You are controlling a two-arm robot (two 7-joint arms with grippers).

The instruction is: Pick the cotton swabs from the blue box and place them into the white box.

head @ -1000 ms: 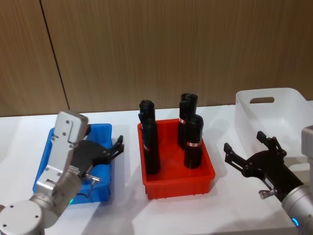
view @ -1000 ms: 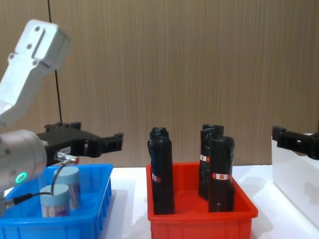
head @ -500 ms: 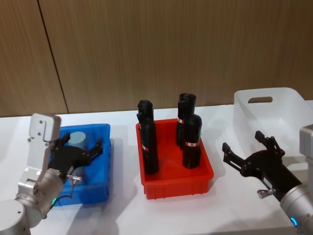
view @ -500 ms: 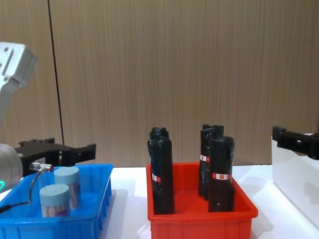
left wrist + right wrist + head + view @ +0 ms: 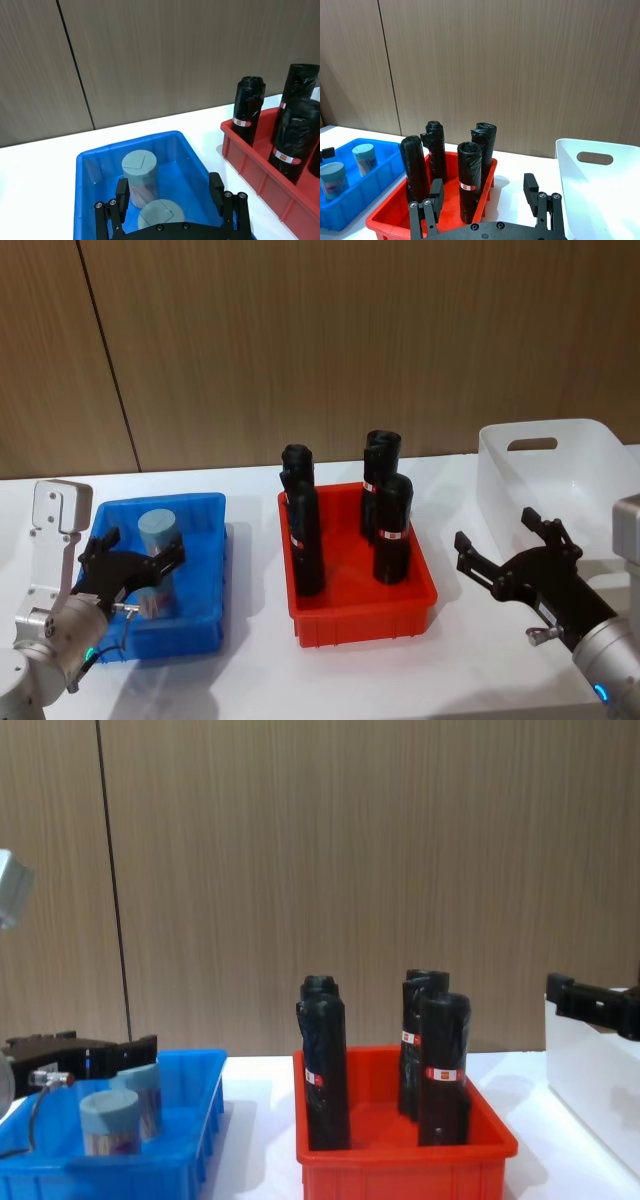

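My left gripper [image 5: 169, 186] hangs spread above the cotton swabs [image 5: 140, 171] in the blue box [image 5: 86, 170], my right gripper [image 5: 497, 530] idle and spread near the white box [image 5: 505, 485]; the jars look light, rigid and slick, so I'd pinch mid-wall below the lid.

Left gripper [image 5: 138, 550], spread wide, at blue box [image 5: 203, 540] — cotton swabs [image 5: 157, 527] inside

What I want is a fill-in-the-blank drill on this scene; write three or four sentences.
The blue box holds ___ jars of cotton swabs.
The left gripper, above that box, is ___, not shut.
The black cylinders stand in a bin coloured ___.
The right gripper sits open by a tall box coloured ___.
Missing: two; open; red; white.
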